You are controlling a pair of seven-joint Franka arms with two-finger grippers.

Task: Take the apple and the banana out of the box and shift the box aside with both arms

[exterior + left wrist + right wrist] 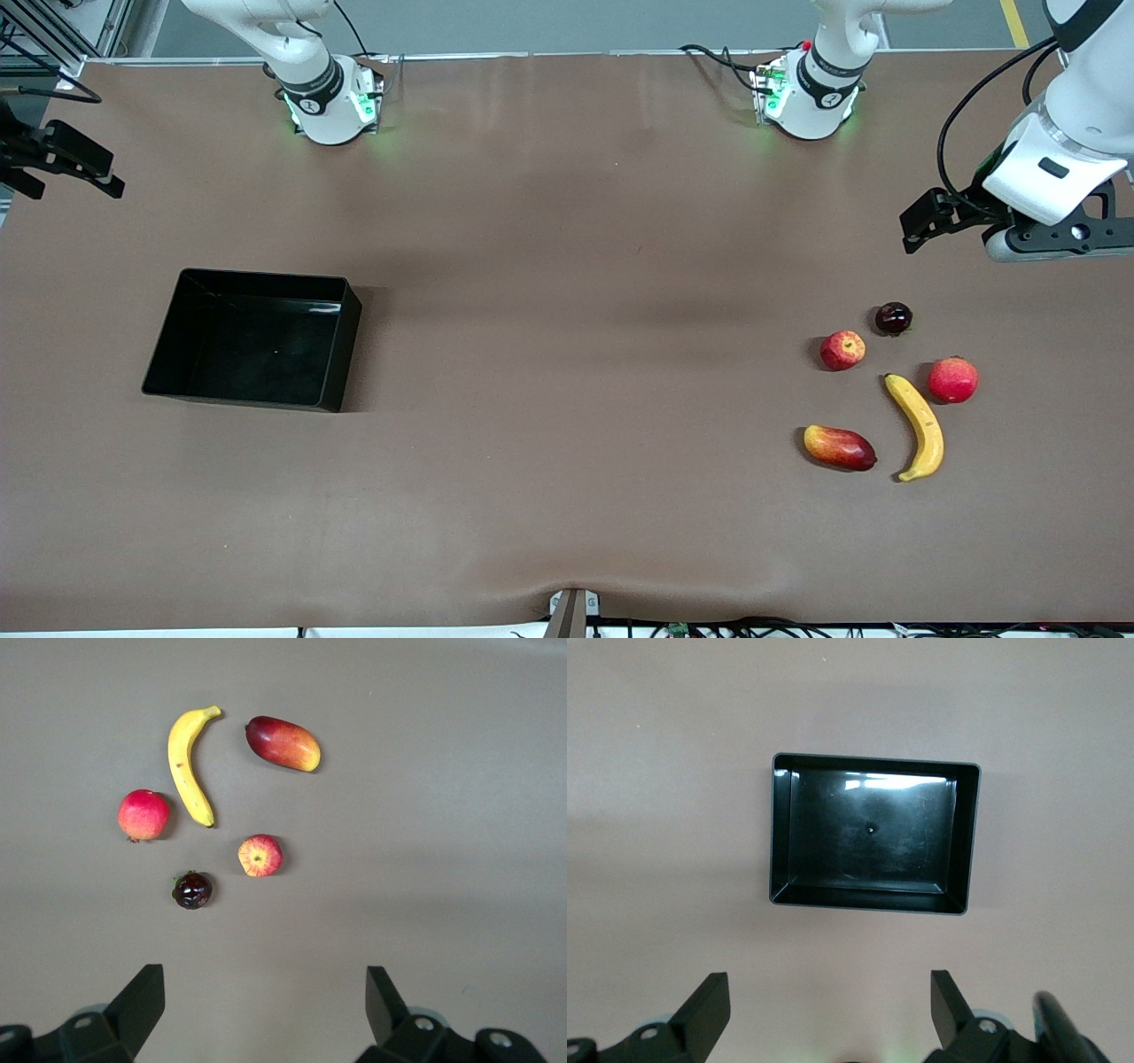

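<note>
The yellow banana and the small red apple lie among other fruit at the left arm's end of the table. Both also show in the left wrist view, the banana and the apple. The black box stands empty toward the right arm's end and shows in the right wrist view. My left gripper hangs open and empty above bare table beside the fruit. My right gripper is open and empty above bare table next to the box.
A red-yellow mango lies beside the banana. A larger pinkish-red fruit lies on the banana's outer side. A small dark fruit lies farther from the front camera than the apple. Brown mat lies between the box and the fruit.
</note>
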